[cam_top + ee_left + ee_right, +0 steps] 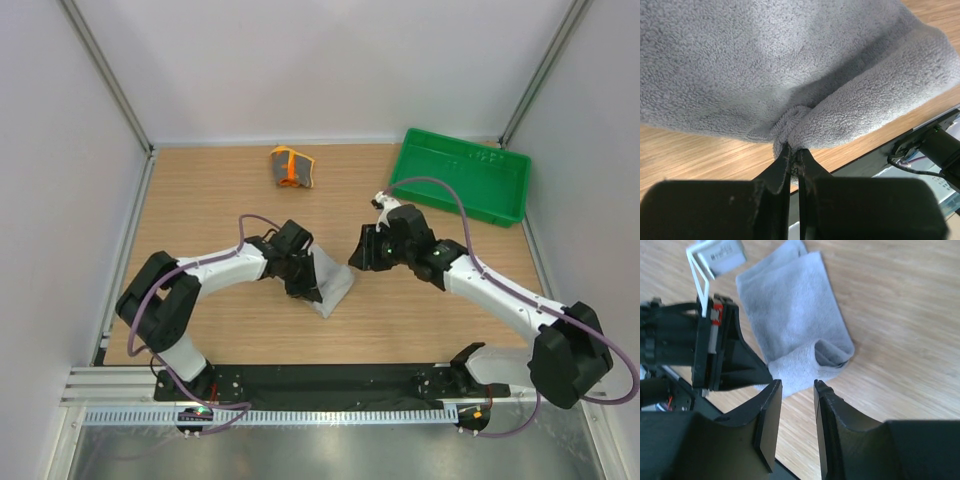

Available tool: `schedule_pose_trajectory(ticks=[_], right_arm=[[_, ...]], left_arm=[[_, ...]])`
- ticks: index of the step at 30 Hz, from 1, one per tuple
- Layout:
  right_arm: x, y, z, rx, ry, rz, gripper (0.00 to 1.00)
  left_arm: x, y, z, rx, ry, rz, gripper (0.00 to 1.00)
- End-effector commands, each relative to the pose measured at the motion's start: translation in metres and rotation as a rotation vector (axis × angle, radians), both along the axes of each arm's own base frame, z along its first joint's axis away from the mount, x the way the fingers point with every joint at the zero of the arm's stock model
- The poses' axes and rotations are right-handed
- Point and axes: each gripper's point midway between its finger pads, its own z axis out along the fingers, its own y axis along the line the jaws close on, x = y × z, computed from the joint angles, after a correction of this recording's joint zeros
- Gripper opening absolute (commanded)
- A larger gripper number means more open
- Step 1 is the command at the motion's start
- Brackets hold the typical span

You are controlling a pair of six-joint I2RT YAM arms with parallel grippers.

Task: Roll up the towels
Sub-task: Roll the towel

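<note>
The plain grey towel (336,280) lies loosely folded on the wooden table between the two arms, with a curled fold at one end (832,352). My left gripper (311,290) is shut on a bunched edge of that towel (790,65), its fingertips (794,149) pinching the fabric just above the table. My right gripper (353,262) hovers to the right of the towel, open, with nothing between its fingers (796,386); it stands just short of the towel's near edge. The grey and orange towel (292,167) sits rolled up at the back of the table.
A green plastic tray (460,172) stands at the back right. The black base rail (875,150) runs along the table's near edge, close to the towel. The left arm's gripper body (725,357) sits close beside my right fingers.
</note>
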Motion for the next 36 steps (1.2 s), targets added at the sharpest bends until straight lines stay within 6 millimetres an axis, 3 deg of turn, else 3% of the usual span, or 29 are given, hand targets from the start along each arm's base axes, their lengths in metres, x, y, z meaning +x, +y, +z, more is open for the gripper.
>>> schedule_pose_trajectory(ticks=[1, 9, 16, 21, 27, 31, 36], right_arm=[[-0.009, 0.023, -0.003, 0.098, 0.017, 0.111, 0.39], [-0.015, 0.045, -0.024, 0.176, 0.065, 0.210, 0.36], [-0.005, 0.058, -0.043, 0.200, 0.083, 0.229, 0.34], [0.006, 0.062, -0.070, 0.157, 0.111, 0.230, 0.33], [0.027, 0.059, -0.098, 0.092, 0.142, 0.201, 0.29], [0.030, 0.054, -0.119, 0.046, 0.182, 0.168, 0.27], [0.027, 0.044, -0.135, -0.003, 0.216, 0.126, 0.26]], left_arm=[[0.010, -0.007, 0.004, -0.039, 0.009, -0.003, 0.01], [0.014, -0.004, -0.009, -0.036, 0.057, 0.011, 0.01], [0.015, -0.003, -0.015, -0.032, 0.066, 0.003, 0.01], [0.016, -0.002, -0.016, -0.033, 0.068, 0.000, 0.02], [0.013, 0.001, -0.017, -0.027, 0.068, -0.012, 0.06], [0.014, 0.008, -0.013, -0.009, 0.041, -0.001, 0.09], [0.014, 0.022, -0.007, 0.037, -0.019, 0.016, 0.22]])
